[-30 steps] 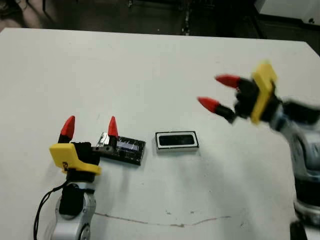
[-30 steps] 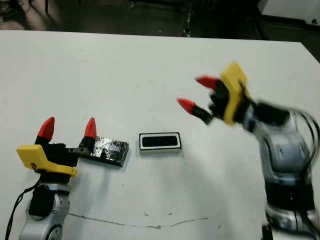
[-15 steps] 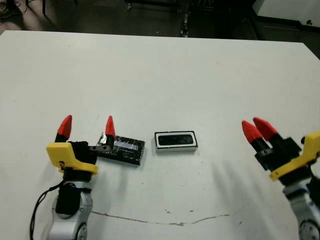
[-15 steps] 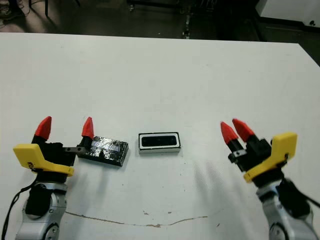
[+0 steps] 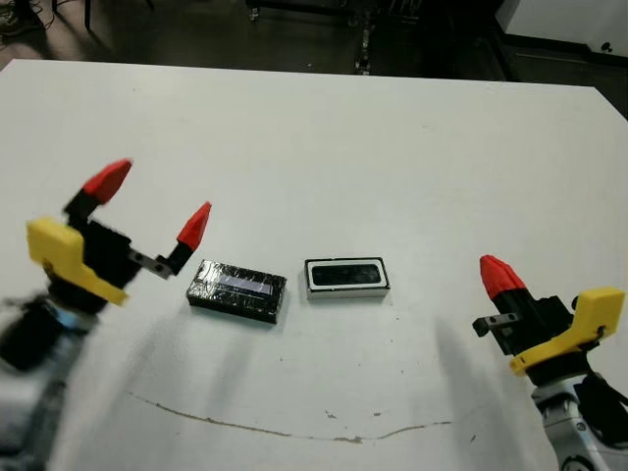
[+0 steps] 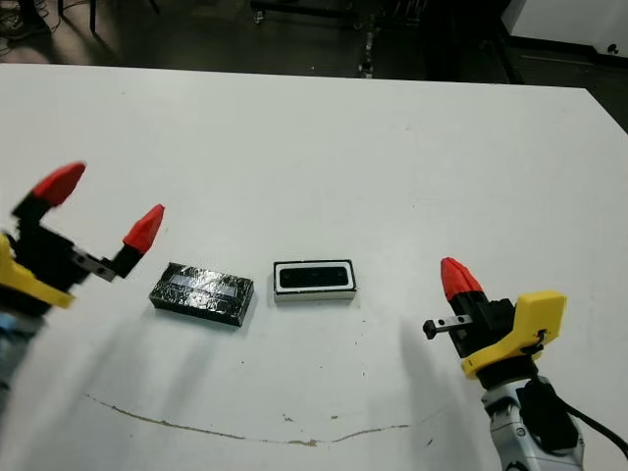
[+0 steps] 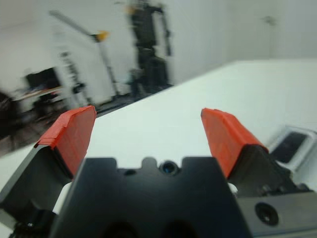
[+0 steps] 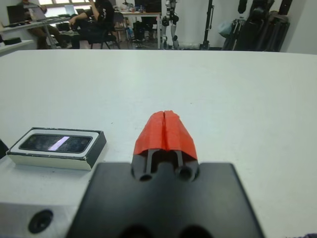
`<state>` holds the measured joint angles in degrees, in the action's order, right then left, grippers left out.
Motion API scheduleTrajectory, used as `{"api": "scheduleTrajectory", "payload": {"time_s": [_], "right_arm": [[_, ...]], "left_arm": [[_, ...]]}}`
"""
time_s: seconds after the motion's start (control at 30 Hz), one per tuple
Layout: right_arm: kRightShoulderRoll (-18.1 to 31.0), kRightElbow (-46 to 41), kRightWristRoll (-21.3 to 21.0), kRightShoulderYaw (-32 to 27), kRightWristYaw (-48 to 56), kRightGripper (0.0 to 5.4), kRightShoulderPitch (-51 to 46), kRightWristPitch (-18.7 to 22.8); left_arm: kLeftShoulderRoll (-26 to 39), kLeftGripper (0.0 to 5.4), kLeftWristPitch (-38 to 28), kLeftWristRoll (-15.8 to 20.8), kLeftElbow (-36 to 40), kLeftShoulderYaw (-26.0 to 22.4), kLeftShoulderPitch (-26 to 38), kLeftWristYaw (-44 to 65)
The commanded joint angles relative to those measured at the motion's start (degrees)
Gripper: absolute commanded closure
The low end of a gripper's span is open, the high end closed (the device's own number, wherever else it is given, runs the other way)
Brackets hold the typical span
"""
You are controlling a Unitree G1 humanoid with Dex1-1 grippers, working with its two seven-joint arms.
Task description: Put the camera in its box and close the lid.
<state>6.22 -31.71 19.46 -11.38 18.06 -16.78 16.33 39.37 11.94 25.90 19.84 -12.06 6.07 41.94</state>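
White and broad, the surface carries the box near its middle, with the camera lying flat inside it, a dark bar framed by the white walls. Just beside the box on the robot's left lies the lid, glossy, black and crinkled, with a pale strip along its top; a narrow gap of bare surface separates the two. The left tool hangs above the surface on the lid's left, apart from it, its red fingers spread wide with nothing between them. The right tool sits well apart from the box on the robot's right, its two fingertips pressed together and holding nothing.
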Motion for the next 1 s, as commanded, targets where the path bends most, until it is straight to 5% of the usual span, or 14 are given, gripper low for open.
{"api": "scheduleTrajectory", "payload": {"time_s": [0.03, 0.27, 0.43, 0.77, 1.0], "right_arm": [[0.5, -0.1, 0.2, 0.1, -0.9, 5.38, -1.1, -0.2], [1.0, -0.1, 0.9, 0.0, -1.1, 5.38, -1.6, 0.3], [1.0, -0.5, 1.2, 0.3, -1.9, 5.38, -1.8, 0.5], [1.6, -0.9, 0.8, 1.1, -2.6, 5.38, -1.8, 0.7], [1.9, -1.6, 1.1, 1.7, -3.8, 5.38, -1.4, 2.3]], "left_arm": [[9.5, 0.00, 3.6, 1.8, -8.2, 4.4, 10.8, 15.7], [12.1, 0.00, 5.3, -1.8, -25.5, 18.6, 32.6, 42.8], [9.3, 0.00, -1.0, -5.6, -33.8, 26.0, 39.9, 50.5], [12.6, 0.00, -0.3, 0.5, -36.5, 51.9, 48.4, 50.6], [11.8, 0.00, 0.4, 3.4, -39.0, 60.0, 49.8, 50.6]]}}
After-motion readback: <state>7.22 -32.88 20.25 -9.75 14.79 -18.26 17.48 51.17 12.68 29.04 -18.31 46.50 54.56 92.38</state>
